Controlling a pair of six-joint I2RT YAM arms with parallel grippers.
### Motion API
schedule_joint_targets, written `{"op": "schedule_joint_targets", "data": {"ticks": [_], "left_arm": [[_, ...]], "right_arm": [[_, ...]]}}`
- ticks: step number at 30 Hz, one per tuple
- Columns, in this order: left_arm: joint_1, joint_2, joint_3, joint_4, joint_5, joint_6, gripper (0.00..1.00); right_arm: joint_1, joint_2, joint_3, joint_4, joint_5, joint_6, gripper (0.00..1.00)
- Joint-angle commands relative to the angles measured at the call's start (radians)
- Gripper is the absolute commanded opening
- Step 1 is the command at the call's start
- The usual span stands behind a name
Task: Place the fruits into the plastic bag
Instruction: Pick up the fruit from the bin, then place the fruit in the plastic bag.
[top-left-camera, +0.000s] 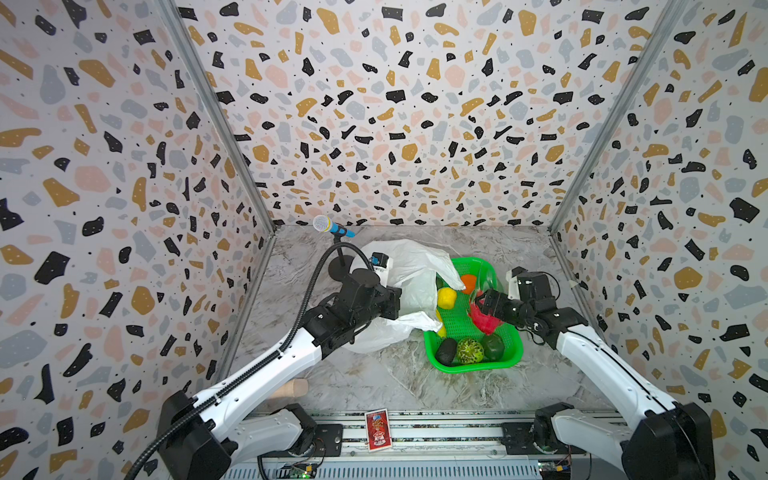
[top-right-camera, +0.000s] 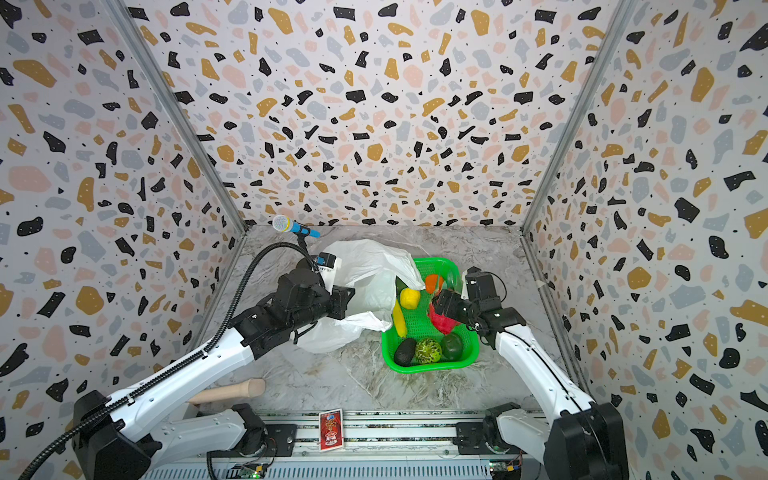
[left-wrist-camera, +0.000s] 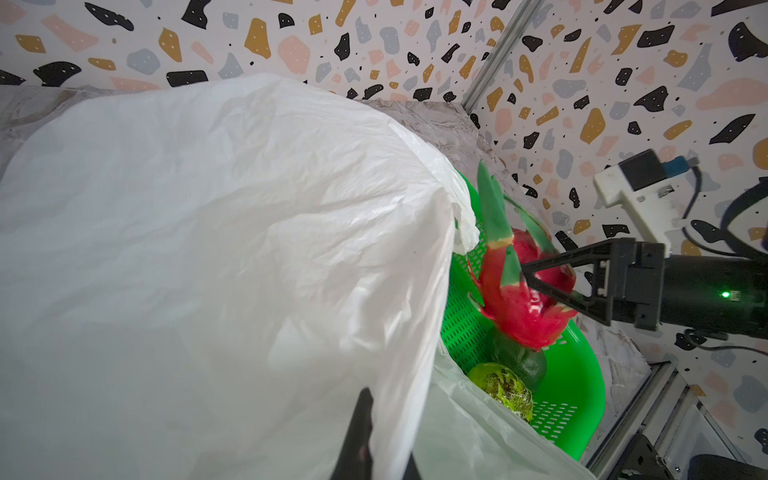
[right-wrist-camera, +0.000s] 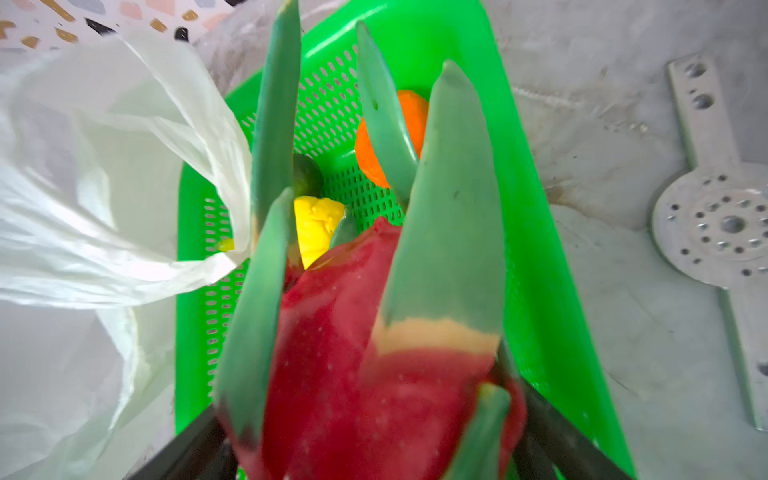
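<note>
Bright even light, faint shadows; top views bowed at edges; dragon fruit (right-wrist-camera: 353, 395) blurred, too close to right wrist camera.

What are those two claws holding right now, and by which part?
The right gripper clasps the dragon fruit around its red body; the left gripper pinches the plastic bag by its open edge.

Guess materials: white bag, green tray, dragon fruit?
Plastic bag: thin translucent film, soft sheen; it crinkles and drapes.
Green tray: likely rigid moulded plastic, glossy, with perforated slots.
Dragon fruit: probably a painted foam or plastic toy, matte; the look leaves open which.
</note>
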Motion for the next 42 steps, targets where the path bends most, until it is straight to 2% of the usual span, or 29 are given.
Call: {"op": "schedule_joint_targets", "data": {"ticks": [1, 6, 9, 13, 17, 26, 37, 42], "left_arm": [[0.006, -0.011, 0.006, 0.033, 0.018, 0.011, 0.0], [0.007, -0.009, 0.006, 0.054, 0.059, 0.011, 0.0], [0.006, -0.002, 0.01, 0.061, 0.082, 0.012, 0.0], [0.007, 0.003, 0.018, 0.063, 0.091, 0.01, 0.0], [0.006, -0.005, 0.02, 0.061, 0.098, 0.011, 0.0], [0.006, -0.039, 0.021, 0.061, -0.017, -0.003, 0.0], [0.008, -0.042, 0.088, 0.079, 0.001, -0.002, 0.0], [0.008, -0.054, 0.105, 0.073, 0.082, 0.028, 0.0]], "right_arm": [[-0.005, -0.084, 0.094, -0.022, -0.035, -0.046, 0.46], [0.006, -0.15, 0.173, 0.018, -0.171, -0.102, 0.46], [0.062, -0.154, 0.21, 0.064, -0.23, -0.111, 0.46], [0.216, -0.134, 0.216, 0.146, -0.232, -0.123, 0.46], [0.36, -0.092, 0.201, 0.207, -0.18, -0.153, 0.46], [0.479, -0.053, 0.183, 0.186, -0.254, -0.225, 0.46], [0.49, -0.047, 0.102, 0.139, -0.376, -0.284, 0.46], [0.462, -0.023, 0.082, 0.166, -0.383, -0.285, 0.45]]}}
